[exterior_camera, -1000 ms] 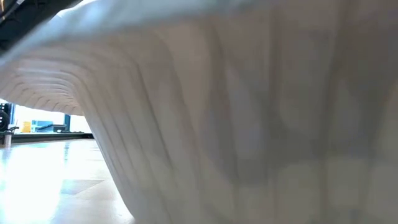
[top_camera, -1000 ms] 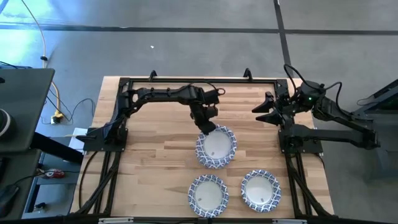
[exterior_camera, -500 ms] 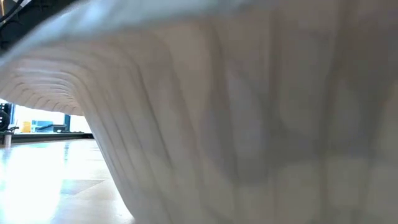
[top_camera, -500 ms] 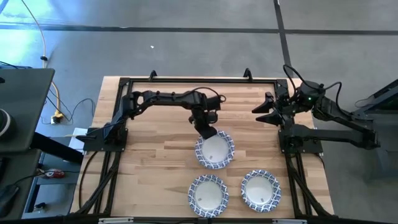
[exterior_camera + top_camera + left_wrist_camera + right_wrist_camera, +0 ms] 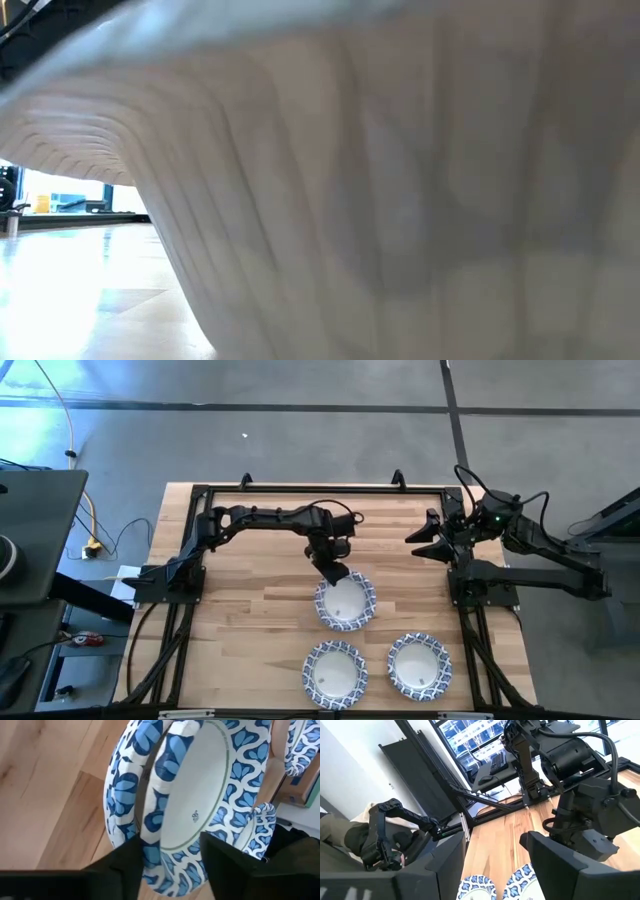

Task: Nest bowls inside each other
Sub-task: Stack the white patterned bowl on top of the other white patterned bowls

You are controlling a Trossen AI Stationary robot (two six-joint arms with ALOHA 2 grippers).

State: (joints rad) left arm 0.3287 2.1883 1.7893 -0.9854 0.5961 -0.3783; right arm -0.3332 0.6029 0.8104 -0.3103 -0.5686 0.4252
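In the middle of the table a blue-and-white rimmed bowl (image 5: 346,603) sits nested in another one (image 5: 117,795); the upper bowl (image 5: 195,795) leans a little inside the lower. My left gripper (image 5: 330,572) (image 5: 171,865) is at their far-left rim, open, with the upper bowl's rim between its fingers. Two more bowl spots lie near the front edge, one on the left (image 5: 335,672) and one on the right (image 5: 420,665). My right gripper (image 5: 428,536) waits open above the table's far right. My left gripper has its fingers on either side of the upper bowl's far-left rim (image 5: 167,847), coming slanting from above and from the far side. Whether a finger touches the rim I cannot tell. The bowl rests in the one beneath it.
A white ribbed bowl wall (image 5: 400,200) fills the low view right in front of the camera. Black frame rails (image 5: 300,490) run around the table. Bare wood (image 5: 250,610) lies left of the bowls.
My left gripper has gone down and a little toward the near edge with the upper bowl. That bowl has dropped into the middle bowl and lies lower and flatter than before.
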